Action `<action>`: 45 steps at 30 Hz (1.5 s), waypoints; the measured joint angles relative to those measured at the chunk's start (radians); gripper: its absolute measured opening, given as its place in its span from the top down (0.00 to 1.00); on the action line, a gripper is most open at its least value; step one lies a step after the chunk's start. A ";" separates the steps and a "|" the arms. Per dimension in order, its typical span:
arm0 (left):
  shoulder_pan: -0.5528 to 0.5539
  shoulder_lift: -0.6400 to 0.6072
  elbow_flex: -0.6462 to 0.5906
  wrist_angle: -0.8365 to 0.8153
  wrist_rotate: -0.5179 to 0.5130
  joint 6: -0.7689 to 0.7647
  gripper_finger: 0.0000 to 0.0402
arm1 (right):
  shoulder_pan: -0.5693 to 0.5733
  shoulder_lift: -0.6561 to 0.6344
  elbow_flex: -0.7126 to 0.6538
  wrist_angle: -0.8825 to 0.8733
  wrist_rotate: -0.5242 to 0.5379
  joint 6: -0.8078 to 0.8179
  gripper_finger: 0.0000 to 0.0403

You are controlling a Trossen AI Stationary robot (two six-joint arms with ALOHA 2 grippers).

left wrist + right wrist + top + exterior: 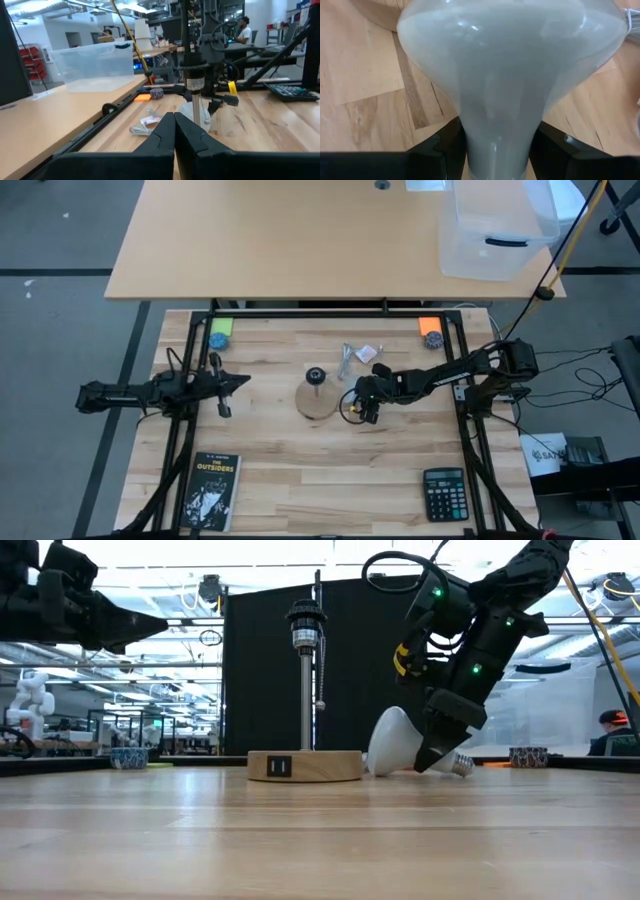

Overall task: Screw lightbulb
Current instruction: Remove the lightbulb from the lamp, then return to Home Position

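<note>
Currently right tool (440,745) clenched on neck of lightbulb (395,740), lying on worktop (320,830) beside lamp base (305,766); lift w/o slipping, base down over socket (305,625); left tool (240,380) shut, idle.

Count of items on the table (300,480): one lightbulb (395,745), lying on its side; one wooden lamp stand (317,398) with a single black socket (305,625) on an upright post. One book (210,492). One calculator (444,494). Two coloured pads at the far edge: one green (220,326), one orange (430,326). One small clear wrapper (360,355). Two robot arms, each with one pincer: left pincer (243,381) and right pincer (362,402). Beyond, one second table (300,240) carrying one clear plastic bin (495,225).
</note>
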 joint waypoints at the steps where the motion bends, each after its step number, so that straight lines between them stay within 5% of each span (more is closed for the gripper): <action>1: 0.000 -0.005 0.000 -0.014 0.000 -0.002 1.00 | 0.000 0.000 0.000 0.001 0.000 0.000 0.57; 15: 0.000 -0.003 0.000 -0.016 0.003 -0.017 1.00 | -0.001 0.002 0.000 0.009 -0.026 -0.007 0.55; 28: 0.000 -0.003 0.000 -0.015 0.003 -0.021 1.00 | 0.000 -0.132 -0.003 -0.009 -0.029 -0.020 0.28; 33: 0.000 -0.003 0.000 -0.015 0.010 -0.021 1.00 | 0.000 -0.246 -0.003 -0.003 0.001 -0.125 0.26; 39: 0.000 -0.003 0.000 -0.014 0.011 -0.022 1.00 | 0.000 -0.469 -0.087 0.165 0.028 -0.263 0.41; 45: 0.000 -0.003 0.000 -0.014 0.012 -0.022 1.00 | 0.000 -0.719 -0.280 0.323 0.024 -0.320 0.80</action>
